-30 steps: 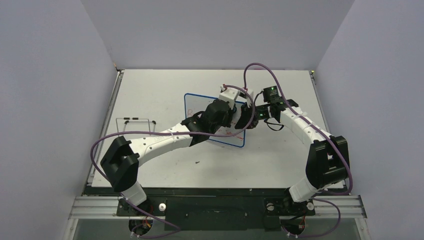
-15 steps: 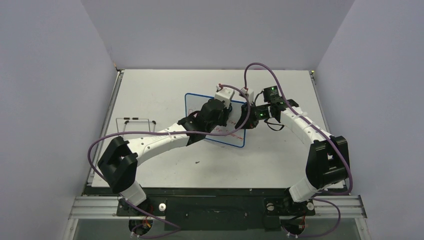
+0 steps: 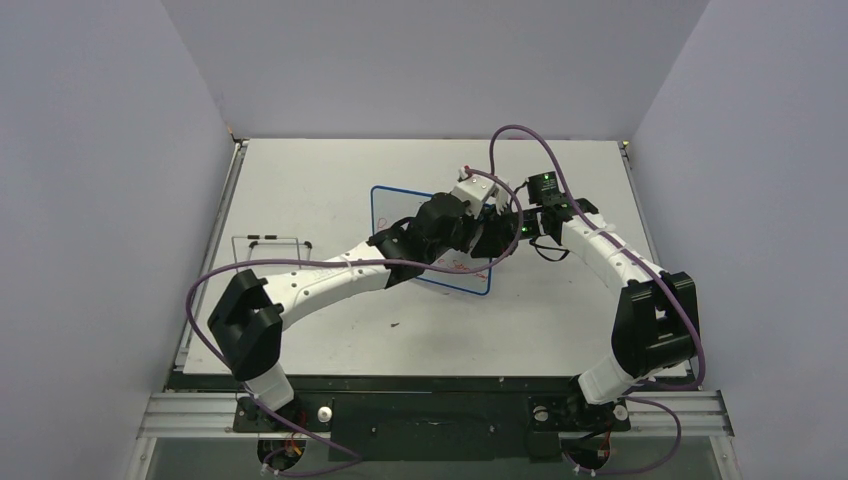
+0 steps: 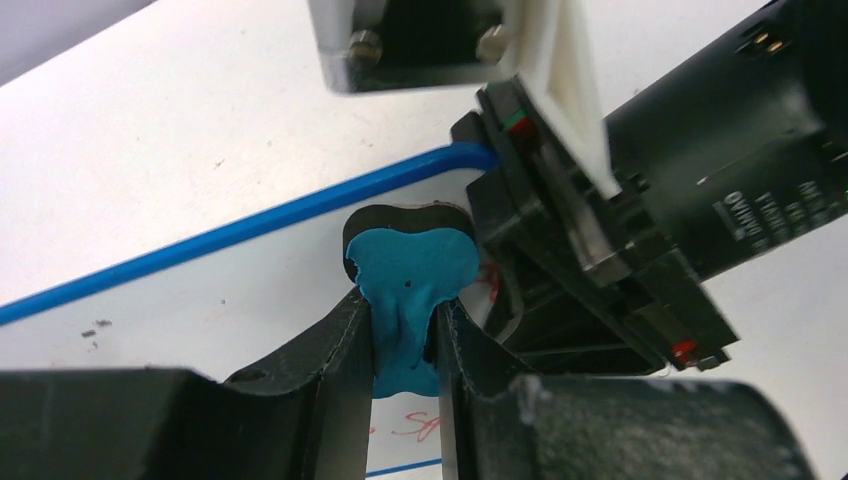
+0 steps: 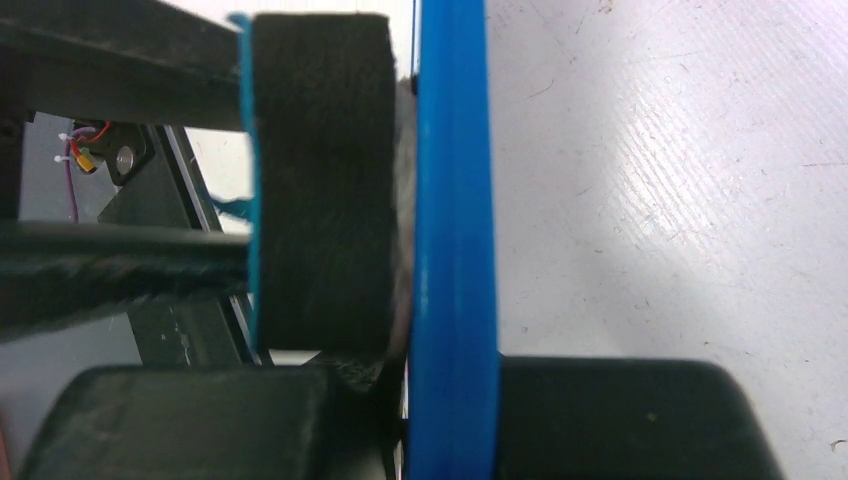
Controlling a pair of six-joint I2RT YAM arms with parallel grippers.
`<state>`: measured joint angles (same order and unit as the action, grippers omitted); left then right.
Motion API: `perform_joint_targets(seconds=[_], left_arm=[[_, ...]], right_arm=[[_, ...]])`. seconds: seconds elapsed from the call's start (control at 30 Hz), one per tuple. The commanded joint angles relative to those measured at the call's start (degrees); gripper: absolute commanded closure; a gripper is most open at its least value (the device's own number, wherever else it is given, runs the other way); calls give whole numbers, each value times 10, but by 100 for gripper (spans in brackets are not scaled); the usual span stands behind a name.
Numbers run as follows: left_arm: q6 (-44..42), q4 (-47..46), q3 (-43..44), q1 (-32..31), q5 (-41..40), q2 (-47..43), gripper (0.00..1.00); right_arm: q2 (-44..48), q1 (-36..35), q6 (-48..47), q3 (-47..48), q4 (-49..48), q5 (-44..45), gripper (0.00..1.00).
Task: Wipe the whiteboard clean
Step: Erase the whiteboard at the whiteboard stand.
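The whiteboard (image 3: pixel 398 212) is held up above mid-table, white with a blue rim and some red handwriting (image 4: pixel 415 428) near its front edge. My left gripper (image 3: pixel 476 222) is shut on the blue-and-black eraser (image 4: pixel 410 265) and presses it on the board near the right rim (image 4: pixel 250 228). In the left wrist view the gripper (image 4: pixel 405 312) pinches the eraser's narrow waist. My right gripper (image 3: pixel 498 238) is shut on the board's right edge. In the right wrist view its jaws (image 5: pixel 452 400) clamp the blue rim (image 5: pixel 452 200), with the eraser's black felt (image 5: pixel 320 180) right against it.
A thin wire stand (image 3: pixel 270 240) sits at the table's left side. A small dark speck (image 3: pixel 395 324) lies in front of the board. Grey walls close in the table on three sides. The two wrists are nearly touching over the board.
My left gripper has slid the eraser a little to the right on the board, near the right rim beside the right gripper. The right arm and the board have stayed put.
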<state>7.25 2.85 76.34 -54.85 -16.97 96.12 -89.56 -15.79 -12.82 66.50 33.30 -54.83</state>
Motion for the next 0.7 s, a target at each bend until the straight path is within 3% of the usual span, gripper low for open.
perform_joint_targets(seconds=[0.0, 0.37, 0.67], left_arm=[[-11, -39, 53, -6, 39, 15, 100], [-17, 47, 18, -25, 43, 19, 100], [2, 53, -49, -40, 40, 1, 100]], right_arm=[[27, -21, -28, -1, 5, -53, 100], [26, -20, -29, -1, 5, -52, 100], [26, -21, -28, -1, 5, -51, 100]])
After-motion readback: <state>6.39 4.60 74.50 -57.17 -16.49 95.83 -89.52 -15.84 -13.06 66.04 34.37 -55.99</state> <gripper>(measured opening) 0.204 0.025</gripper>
